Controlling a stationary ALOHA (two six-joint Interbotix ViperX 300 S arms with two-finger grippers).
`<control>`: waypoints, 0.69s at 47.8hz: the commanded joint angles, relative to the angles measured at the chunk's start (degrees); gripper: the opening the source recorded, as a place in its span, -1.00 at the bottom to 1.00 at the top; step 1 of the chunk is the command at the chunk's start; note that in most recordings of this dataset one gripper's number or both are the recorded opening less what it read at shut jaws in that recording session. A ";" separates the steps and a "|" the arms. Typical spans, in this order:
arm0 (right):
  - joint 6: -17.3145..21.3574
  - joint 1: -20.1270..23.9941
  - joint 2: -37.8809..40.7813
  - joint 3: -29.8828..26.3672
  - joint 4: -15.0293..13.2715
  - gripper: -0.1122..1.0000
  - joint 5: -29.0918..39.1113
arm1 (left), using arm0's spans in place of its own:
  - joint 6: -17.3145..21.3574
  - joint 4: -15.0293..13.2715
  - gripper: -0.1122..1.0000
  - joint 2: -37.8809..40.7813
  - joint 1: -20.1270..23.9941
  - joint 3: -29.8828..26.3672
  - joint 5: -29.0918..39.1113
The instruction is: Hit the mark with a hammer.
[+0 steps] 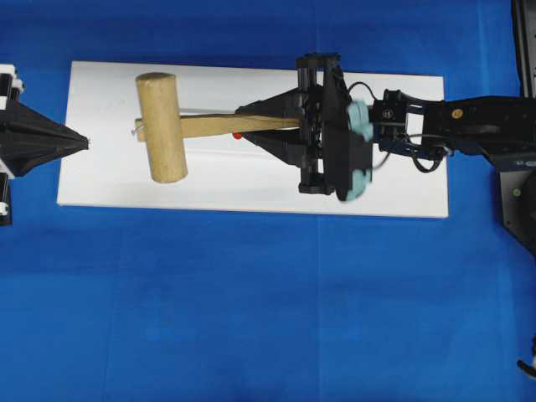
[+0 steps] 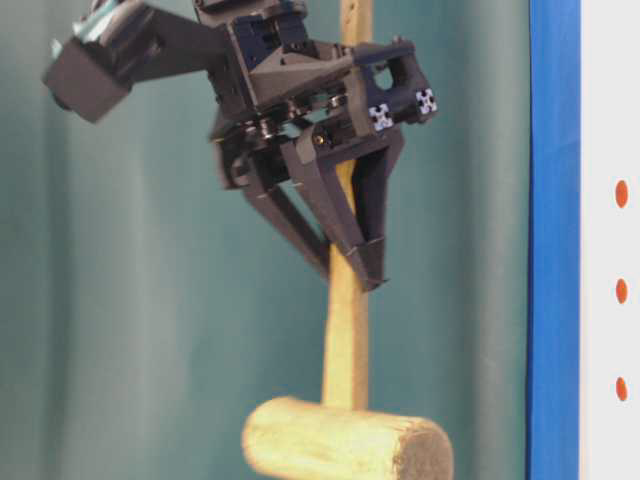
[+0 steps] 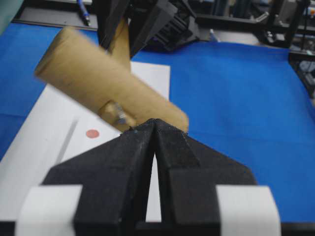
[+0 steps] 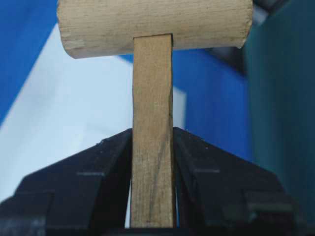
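The hammer, a light wooden mallet, has its thick head (image 1: pixel 161 126) over the left part of the white board and its slim handle (image 1: pixel 209 126) running right. My right gripper (image 1: pixel 243 123) is shut on the handle, which the right wrist view shows as the handle (image 4: pixel 152 137) clamped between both fingers with the head (image 4: pixel 152 24) beyond. The mark, a small red dot (image 1: pixel 238 135), peeks out under the handle. In the left wrist view the mark (image 3: pixel 92 133) lies on the board below the raised head (image 3: pixel 98 83). My left gripper (image 1: pixel 86 144) is shut and empty at the board's left edge, apart from the head.
The white board (image 1: pixel 377 167) lies on a blue cloth (image 1: pixel 251 318). Black arm mounts stand at the right edge (image 1: pixel 519 184). In the table-level view the hammer (image 2: pixel 345 440) hangs from the right gripper (image 2: pixel 348 272), and three red dots (image 2: pixel 621 290) line a white strip at the right.
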 commanded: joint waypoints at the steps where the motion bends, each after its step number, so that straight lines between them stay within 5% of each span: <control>1: -4.04 1.41 -1.41 -1.67 -0.26 -0.63 -2.90 | -0.79 -0.18 -0.80 0.09 0.09 -0.79 -0.53; 13: -14.77 3.34 -0.09 -1.85 0.79 -0.63 -5.10 | -2.37 -0.18 -0.80 -1.05 0.09 -0.88 -0.53; 33: -15.56 3.34 0.09 -1.58 1.49 -0.63 -5.54 | -3.87 -0.18 -0.80 -1.67 0.09 -1.05 -0.53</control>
